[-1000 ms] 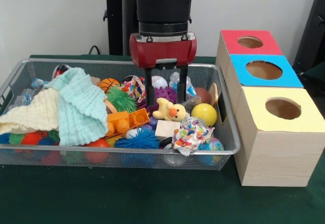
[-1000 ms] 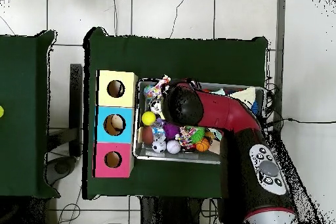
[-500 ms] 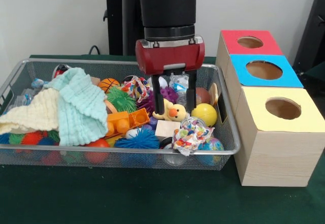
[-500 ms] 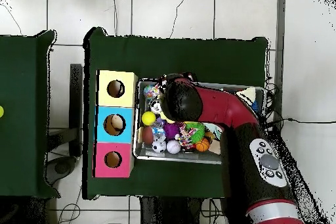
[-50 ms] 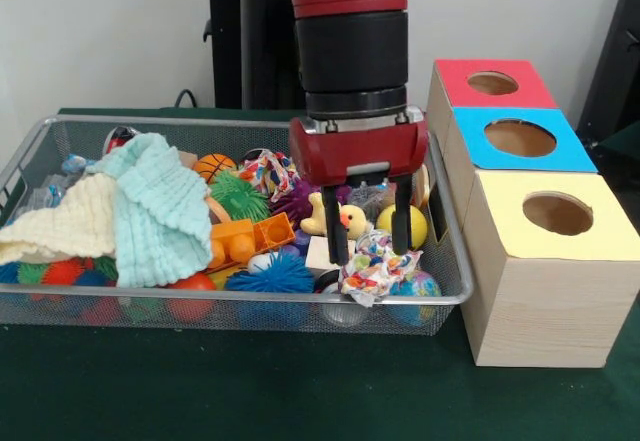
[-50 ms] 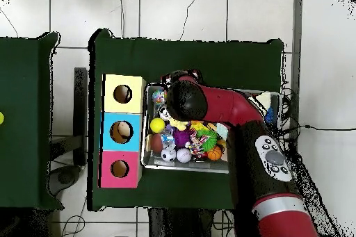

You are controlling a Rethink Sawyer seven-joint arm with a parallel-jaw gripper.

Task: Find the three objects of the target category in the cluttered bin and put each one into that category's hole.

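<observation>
Over the wire bin on the green surface, the end effector hangs wide open, holding nothing, its fingers straddling a crumpled patterned cloth. A duck and yellow ball sit just behind; folded cloths cover the bin's left. 3 holed boxes stand beside it. From overhead, the arm hides this spot.

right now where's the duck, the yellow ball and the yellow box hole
duck (image 5: 343, 218), front view, on its head by the orange beak
yellow ball (image 5: 390, 224), front view, on the part showing between the claw fingers
yellow box hole (image 5: 557, 213), front view, in the middle of the opening
</observation>
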